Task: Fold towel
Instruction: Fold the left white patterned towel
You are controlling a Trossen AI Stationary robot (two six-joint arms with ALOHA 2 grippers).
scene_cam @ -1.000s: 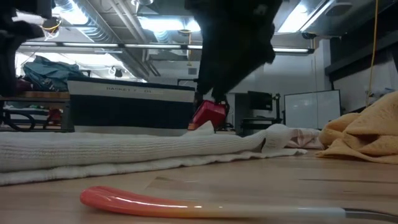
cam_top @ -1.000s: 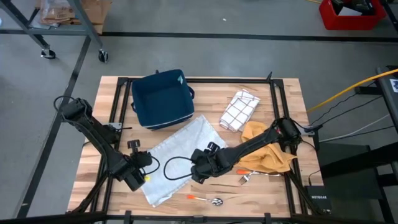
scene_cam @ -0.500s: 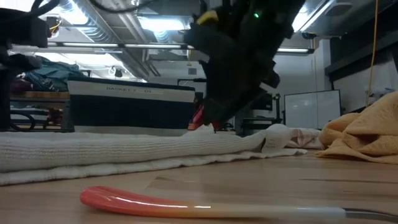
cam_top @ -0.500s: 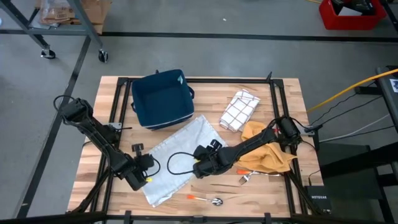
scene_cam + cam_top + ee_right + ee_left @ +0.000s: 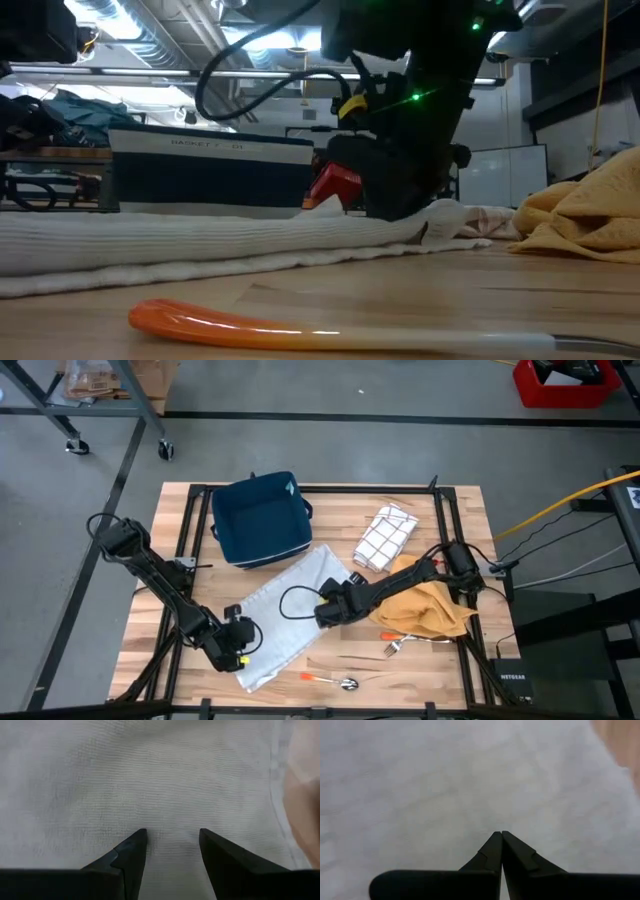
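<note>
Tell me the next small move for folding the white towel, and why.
Probably lower the right tool and close it on the flat white woven towel: its fingers stand open just above the cloth near the towel's right edge, gripping nothing. The left tool is shut over the towel's near-left part, apparently holding no fold.

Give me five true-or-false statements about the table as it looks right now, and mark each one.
1. The right gripper is open above the white towel. True.
2. The left gripper is wide open. False: its fingers are shut.
3. The checked cloth lies inside the blue bin. False: it lies on the table, beside the bin.
4. The orange cloth lies on the right arm's side of the white towel. True.
5. The white towel is already folded in half. False: it lies spread flat.
</note>
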